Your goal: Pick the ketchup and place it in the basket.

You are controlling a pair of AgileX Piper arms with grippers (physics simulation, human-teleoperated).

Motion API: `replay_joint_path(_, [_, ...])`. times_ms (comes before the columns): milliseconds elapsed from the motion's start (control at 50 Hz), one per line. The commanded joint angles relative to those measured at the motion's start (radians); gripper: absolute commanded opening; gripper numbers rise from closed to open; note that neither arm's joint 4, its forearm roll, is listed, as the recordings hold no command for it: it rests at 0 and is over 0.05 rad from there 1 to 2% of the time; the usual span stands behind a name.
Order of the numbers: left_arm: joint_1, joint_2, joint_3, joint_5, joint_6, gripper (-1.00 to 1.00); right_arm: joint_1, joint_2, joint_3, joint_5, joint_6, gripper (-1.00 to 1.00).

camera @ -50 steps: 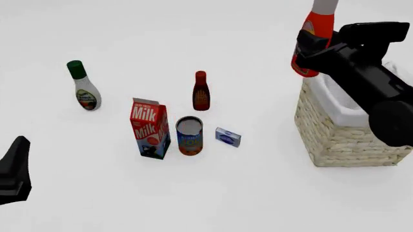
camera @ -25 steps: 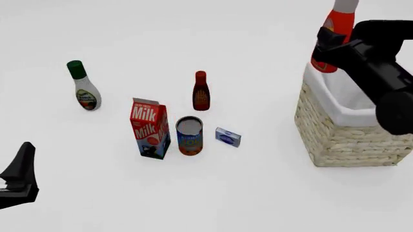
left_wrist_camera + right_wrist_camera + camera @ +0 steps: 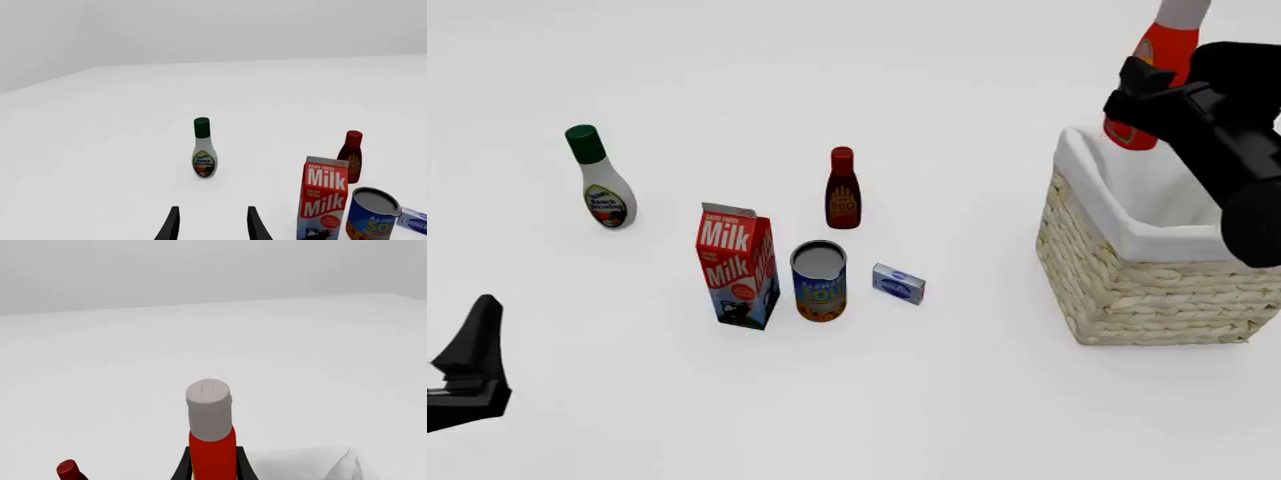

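Left wrist view, pincer: we see the left pincer (image 3: 212,225) with its two dark fingertips spread apart and nothing between them, above the bare white desk (image 3: 100,150).
Left wrist view, objects: we see a white bottle with a green cap (image 3: 203,148) standing upright ahead of the fingers; off to one side stand a red-and-white milk carton (image 3: 323,198), a small dark red-brown bottle with a red cap (image 3: 351,156), a blue-and-orange tin can (image 3: 371,214) and the edge of a small blue-and-white box (image 3: 413,221).
Front view, ketchup: we see the bright red-orange plastic squeeze bottle with a white cap (image 3: 1158,70) held upright in the air by the right pincer (image 3: 1154,100), above the far rim of the large square straw-coloured wicker basket with white cloth lining (image 3: 1121,270).
Front view, left arm: we see only a dark part of it at the lower left corner, well apart from the objects.
Right wrist view, pincer: we see the right pincer's black fingers closed on the red body of the ketchup bottle, its pale cap pointing up and towards the camera.
Right wrist view, basket: we see a corner of the white lining just beside the bottle.
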Motion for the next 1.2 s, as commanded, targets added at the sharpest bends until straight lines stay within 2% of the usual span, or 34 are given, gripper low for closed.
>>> replay_joint_path(20, [-0.002, 0.027, 0.005, -0.028, 0.007, 1.0, -0.041, 0.021, -0.016, -0.008, 0.027, -1.0])
replay_joint_path(480, [-0.008, 0.071, 0.009, -0.068, 0.017, 1.0, -0.123, 0.086, -0.029, -0.012, 0.015, -1.0])
replay_joint_path(740, [-0.008, 0.088, 0.009, -0.084, 0.017, 1.0, -0.153, 0.114, -0.048, 0.022, 0.011, -1.0])
replay_joint_path(1020, [-0.006, 0.088, 0.009, -0.083, 0.016, 1.0, -0.161, 0.151, -0.095, 0.107, -0.028, -1.0])
replay_joint_path(1200, [-0.007, 0.089, 0.01, -0.084, 0.013, 1.0, -0.145, 0.153, -0.126, 0.17, -0.08, -1.0])
